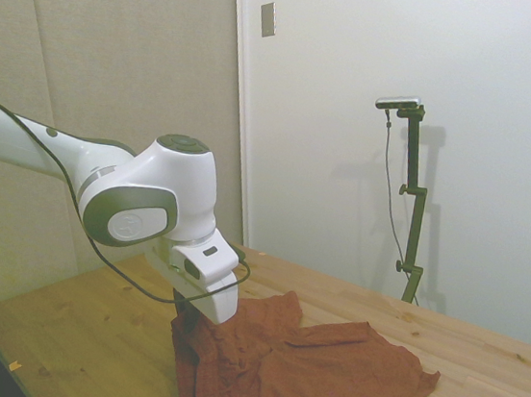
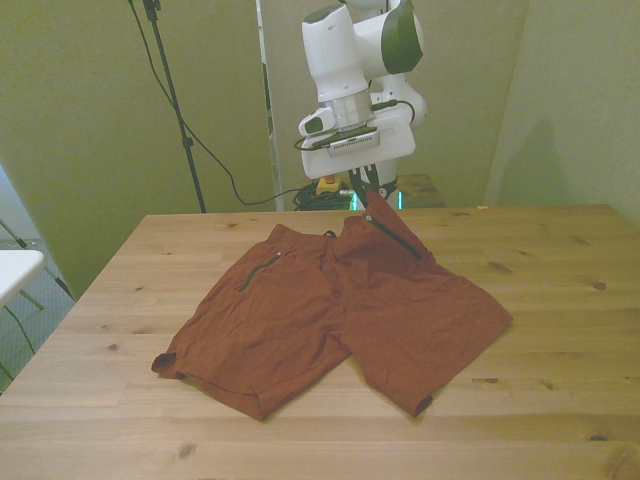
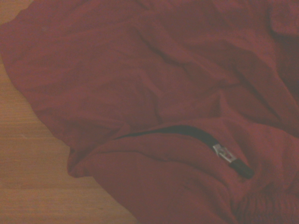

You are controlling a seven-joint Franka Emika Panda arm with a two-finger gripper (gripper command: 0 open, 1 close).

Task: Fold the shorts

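Gripper (image 2: 366, 187) is clamped on the waistband corner of the rust-orange wrinkled fabric shorts (image 2: 330, 315), lifted beneath it, evidently for folding; the rest lies spread below on the wooden worktop (image 2: 560, 300).

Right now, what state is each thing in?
shorts: spread on the table, not yet folded; one waistband corner lifted off the wood.
claw: shut on that lifted waistband corner.
pocket zipper: closed, as far as the wrist view shows.
table: bare wood around the shorts.
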